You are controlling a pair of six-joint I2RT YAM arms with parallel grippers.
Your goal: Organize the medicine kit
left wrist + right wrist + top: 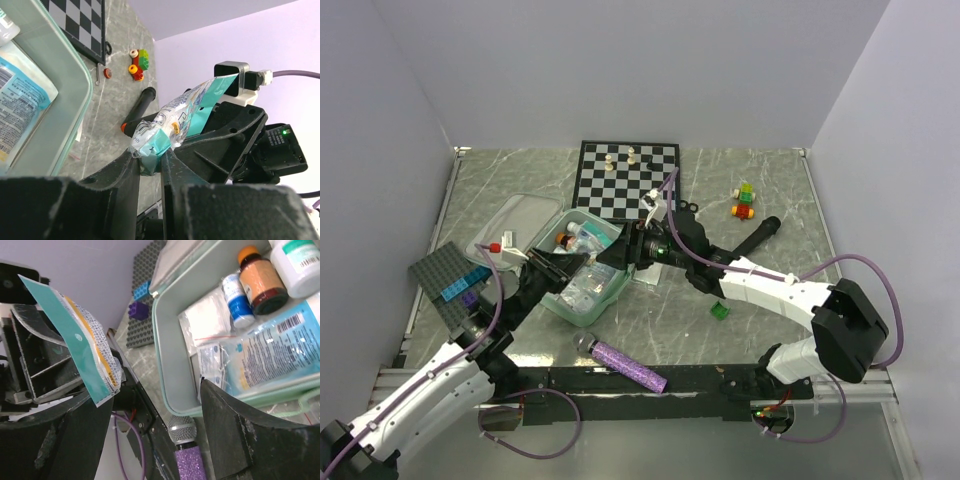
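Kit open on table, left of centre, between studded plate and chessboard; lid thrown back to the left, lying flat. Inside, seen from right wrist: three bottles at far end, one brown with orange cap, one small with blue label, one white with teal label; below them clear sachets and a blue-printed pouch lying flat. Left gripper above near corner of kit, jaws pressed together on bottom edge of a teal packet; packet upright in the pinch, free end slanting up toward right arm. Right gripper facing it over the kit, jaws spread wide, nothing between them; packet just beside one finger, contact not clear. Elsewhere on table: purple microphone near front edge, black flashlight right of centre, coloured blocks beyond it, green cube beside right arm. Few chess pieces on far rows of chessboard. Blue and purple bricks on studded plate.
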